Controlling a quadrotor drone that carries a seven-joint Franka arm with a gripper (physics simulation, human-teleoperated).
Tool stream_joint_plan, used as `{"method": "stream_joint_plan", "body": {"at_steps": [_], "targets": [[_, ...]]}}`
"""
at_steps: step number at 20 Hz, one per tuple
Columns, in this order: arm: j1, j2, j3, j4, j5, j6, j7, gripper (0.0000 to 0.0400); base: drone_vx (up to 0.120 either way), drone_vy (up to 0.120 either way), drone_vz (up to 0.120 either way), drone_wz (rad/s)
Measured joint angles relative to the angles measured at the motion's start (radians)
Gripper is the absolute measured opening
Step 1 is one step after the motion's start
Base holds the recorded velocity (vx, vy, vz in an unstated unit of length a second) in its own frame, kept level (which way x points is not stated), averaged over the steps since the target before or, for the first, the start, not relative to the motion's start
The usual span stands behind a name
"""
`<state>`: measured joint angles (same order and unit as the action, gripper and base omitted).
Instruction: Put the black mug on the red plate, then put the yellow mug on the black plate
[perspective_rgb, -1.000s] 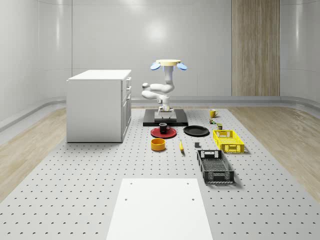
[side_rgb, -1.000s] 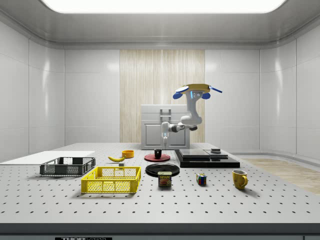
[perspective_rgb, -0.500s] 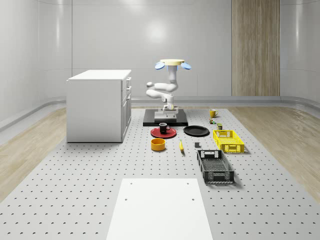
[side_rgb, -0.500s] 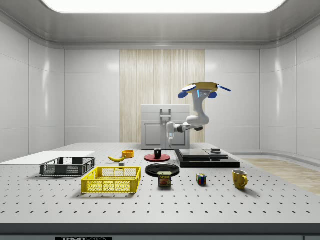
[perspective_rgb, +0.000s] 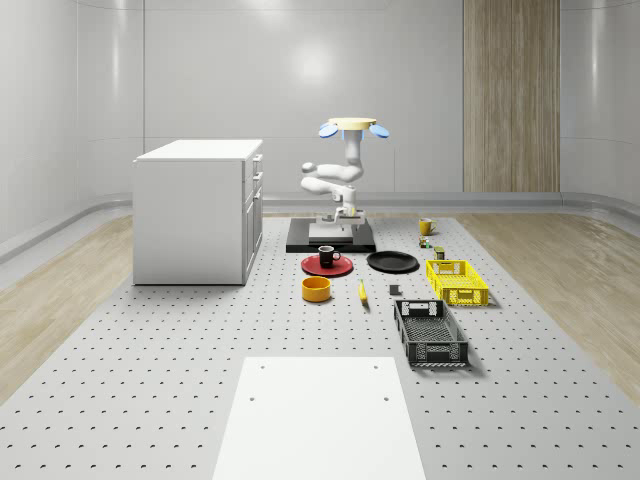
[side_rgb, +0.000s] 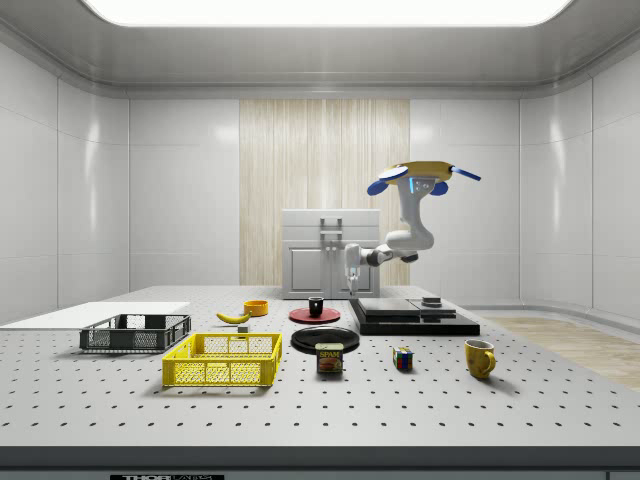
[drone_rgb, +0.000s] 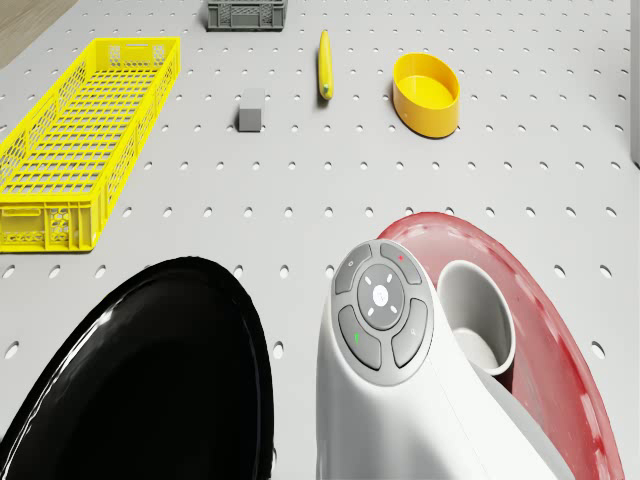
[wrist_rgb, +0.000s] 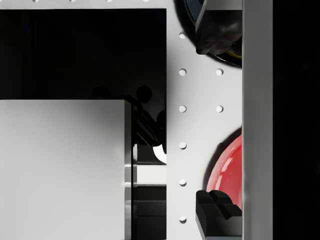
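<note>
The black mug (perspective_rgb: 327, 255) stands upright on the red plate (perspective_rgb: 327, 266), also seen as black mug (side_rgb: 316, 307) on red plate (side_rgb: 303, 316). The black plate (perspective_rgb: 392, 262) lies beside it, bare. Far off on the whole-scene view's right stands the yellow mug (perspective_rgb: 426, 227), at the side view's right as yellow mug (side_rgb: 479, 357). The drone (perspective_rgb: 350, 125) hovers over the black platform (perspective_rgb: 330, 240). My gripper (side_rgb: 352, 284) hangs open and empty above the platform's edge, apart from the black mug. In the wrist view my gripper (wrist_rgb: 218, 120) has its fingers (wrist_rgb: 215, 210) wide apart over bare table beside the red plate (wrist_rgb: 227, 172).
A white cabinet (perspective_rgb: 200, 210) stands at the whole-scene view's left. Nearer the front lie a yellow bowl (perspective_rgb: 317, 289), a banana (perspective_rgb: 362, 292), a yellow crate (perspective_rgb: 457, 281) and a dark crate (perspective_rgb: 430, 333). A can (side_rgb: 329, 358) and a colour cube (side_rgb: 402, 358) sit near the yellow mug.
The drone, arm and open gripper have shifted toward the right in both the whole-scene and side views, away from the black mug, which stays on the red plate.
</note>
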<state>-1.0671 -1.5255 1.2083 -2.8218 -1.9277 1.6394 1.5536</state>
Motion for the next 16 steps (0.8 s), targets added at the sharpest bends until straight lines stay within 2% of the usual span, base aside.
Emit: {"method": "stream_joint_plan", "body": {"at_steps": [16], "targets": [[-0.001, -0.002, 0.0, 0.0, 0.001, 0.002, 0.001, 0.04, -0.12, 0.12, 0.0, 0.0]]}}
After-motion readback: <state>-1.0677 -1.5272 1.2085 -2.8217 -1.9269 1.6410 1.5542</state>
